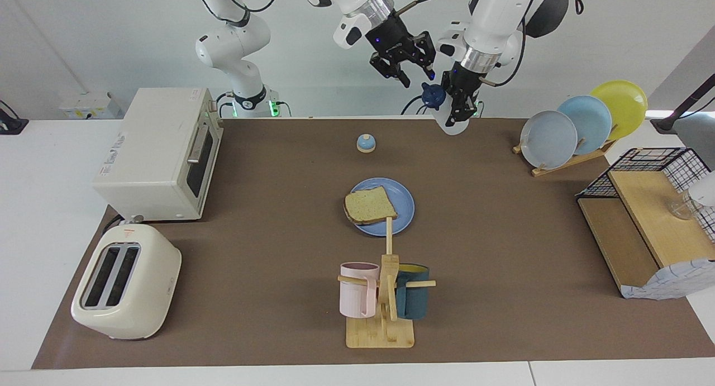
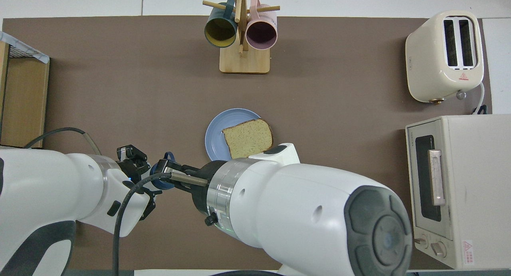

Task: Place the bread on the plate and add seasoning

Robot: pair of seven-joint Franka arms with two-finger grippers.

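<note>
Bread point(image 1: 370, 205) already lies on the medium-blue plate point(image 1: 403, 206), slightly overhanging the rim toward the right arm's end of the table; so the bread step looks done and the seasoning step is in hand.

Left gripper point(image 1: 459, 100) is clamped on the seasoning bottle point(image 1: 453, 118), held high in the air over the table edge nearest the robots, bottle tilted with its whitish body hanging down and its dark navy cap point(image 1: 429, 94) up toward the right gripper; grip sits on the upper body near the cap.

Right gripper point(image 1: 414, 73) is raised right beside that cap; jaws part-open, a moderate gap, nothing held; a fingertip looks very close to the cap's loop, but contact or not I can't tell from either view; the overhead view only shows the two hands overlapping at the cap point(image 2: 161, 179).

Judgement: looks like a two-handed cap opening before pouring; next move probably calls for the right jaws to centre on the cap and close on it while the left holds the bottle steady, then the bottle has to be carried over the plate and tipped above the bread.

Small blue-domed bell point(image 1: 365, 143) sits on the mat between the robots and the plate, untouched.
</note>
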